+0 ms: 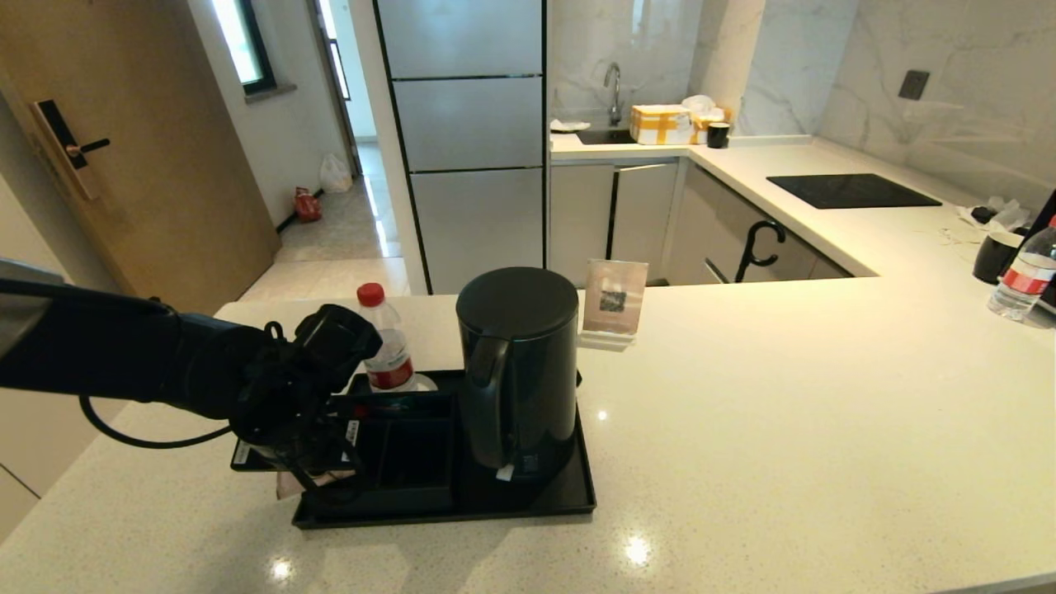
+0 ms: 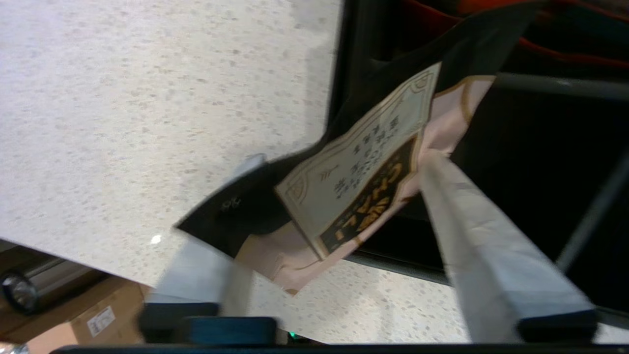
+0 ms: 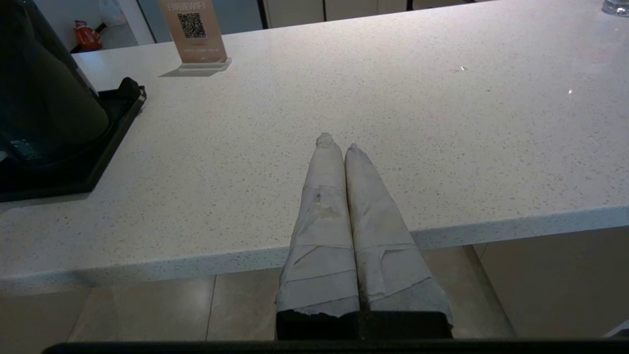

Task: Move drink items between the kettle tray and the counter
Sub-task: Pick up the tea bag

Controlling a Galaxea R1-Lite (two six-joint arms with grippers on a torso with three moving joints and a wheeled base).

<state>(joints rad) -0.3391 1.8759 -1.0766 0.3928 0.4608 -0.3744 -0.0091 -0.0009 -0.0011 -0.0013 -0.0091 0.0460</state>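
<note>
Gold lettering on a black badge marks the pink tea sachet (image 2: 344, 196), too tilted to read, between the parted left gripper (image 2: 339, 206) jaws above the kettle tray (image 1: 528, 503) edge. Kettle (image 1: 518, 371) stands on the tray. "WIFI" heads the QR sign (image 3: 194, 32). Right gripper (image 3: 336, 142) jaws are clenched empty over the table (image 3: 442, 123).

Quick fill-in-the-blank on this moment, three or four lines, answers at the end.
1. The left tool is open around the ____.
2. The kettle stands on the ____.
3. The right tool hangs by the counter edge with its fingers ____.
4. The red-capped bottle stands at the tray's ____ end.

Answers: sachet; tray; shut; far
</note>
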